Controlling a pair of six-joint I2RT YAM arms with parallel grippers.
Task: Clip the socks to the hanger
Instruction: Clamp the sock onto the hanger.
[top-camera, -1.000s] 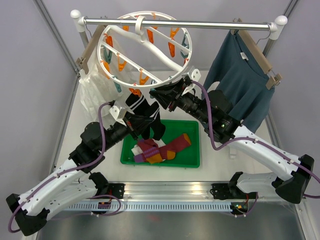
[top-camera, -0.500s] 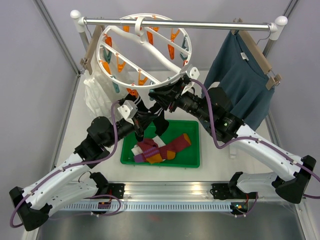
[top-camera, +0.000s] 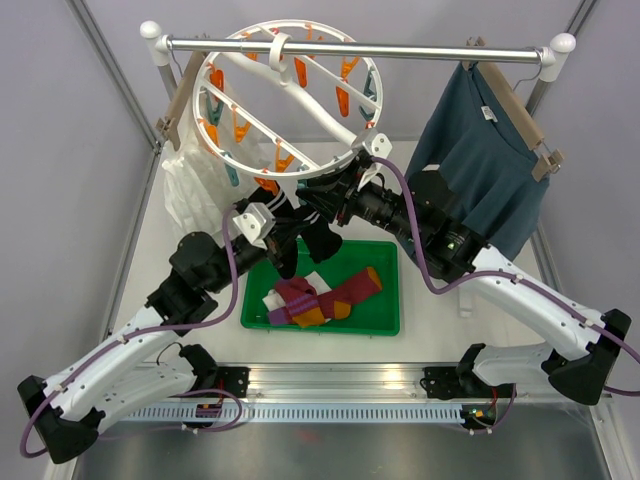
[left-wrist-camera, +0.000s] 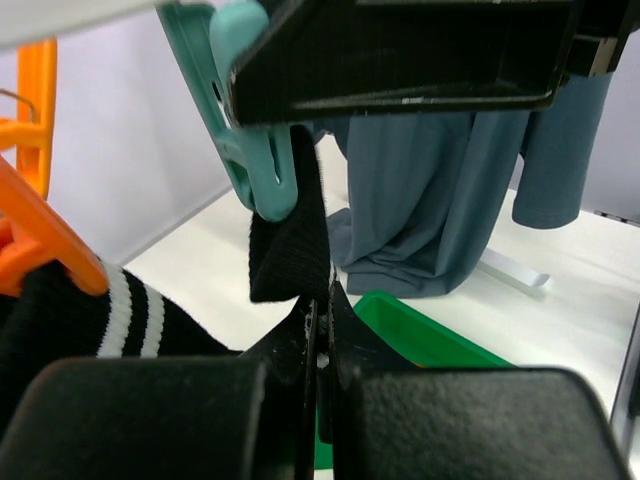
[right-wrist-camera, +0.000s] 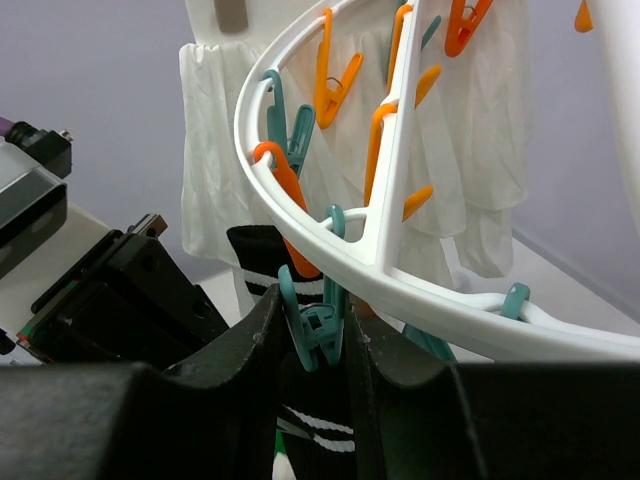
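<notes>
Black sock (left-wrist-camera: 290, 250), pinched in the left end effector (left-wrist-camera: 320, 345), meets a teal clip (right-wrist-camera: 312, 325) under the near rim of the hanger (right-wrist-camera: 470, 315); the right end effector (right-wrist-camera: 315, 335) is pressed onto that clip.

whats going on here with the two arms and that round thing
The two arms are clipping socks onto the round white hanger. The left gripper pinches a black sock and holds its edge up at a teal clip, which the right gripper grips between its fingers. Whether the clip has bitten the sock is unclear. A striped sock already hangs from an orange clip, and more socks lie in the green tray.
</notes>
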